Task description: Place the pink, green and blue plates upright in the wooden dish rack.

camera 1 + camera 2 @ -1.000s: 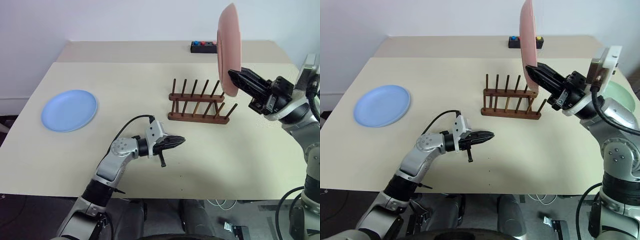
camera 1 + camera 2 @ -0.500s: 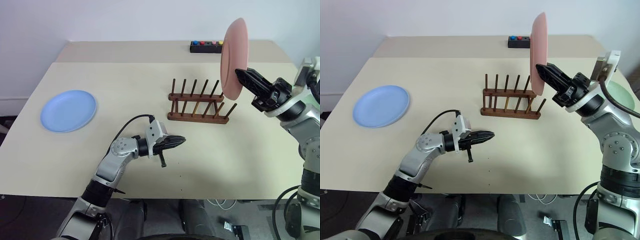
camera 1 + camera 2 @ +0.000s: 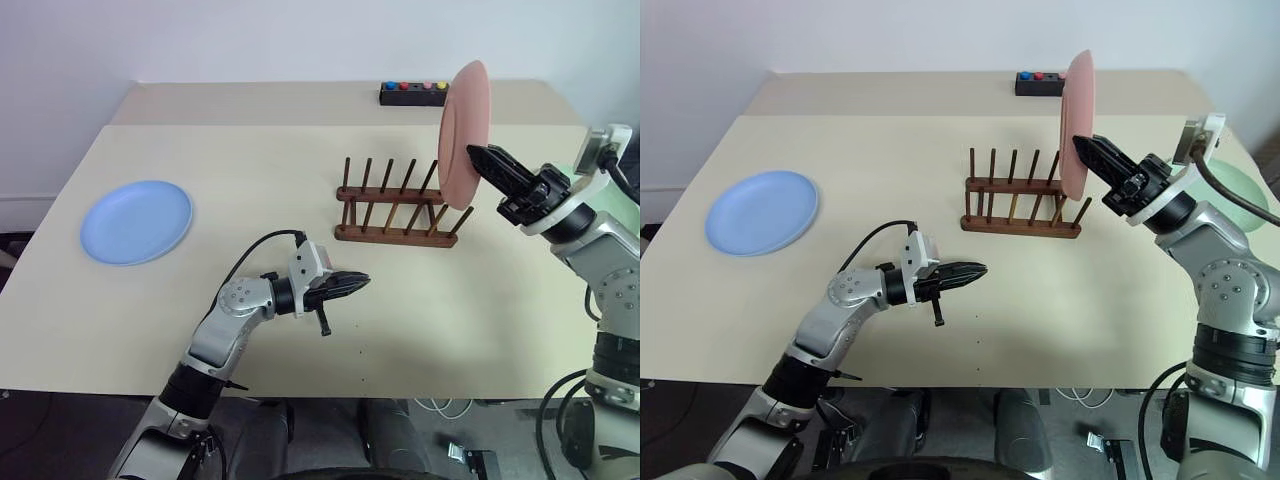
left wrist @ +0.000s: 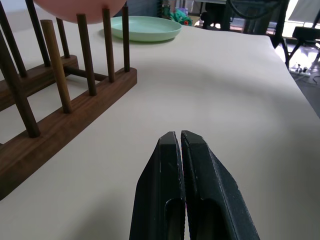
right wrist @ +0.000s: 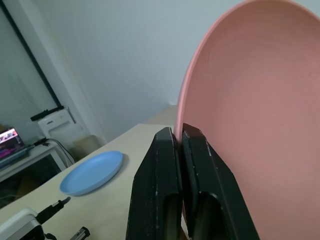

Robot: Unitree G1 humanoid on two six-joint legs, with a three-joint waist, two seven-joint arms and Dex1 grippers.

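Plastic pink plate [image 3: 463, 135]: light, stiff, slick; right end effector [image 3: 1089, 148] clamps its rim, left end effector [image 3: 362, 281] clenched empty.

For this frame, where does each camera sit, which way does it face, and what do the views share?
Head stereo pair: looks forward and down over both arms at the table, the wooden dish rack and the blue plate.
Left wrist: looks along the shut left tool across the tabletop at the rack's pegs and the green plate.
Right wrist: looks along the right tool, clamped on the upright pink plate.
Shared: pink plate, rack and blue plate.
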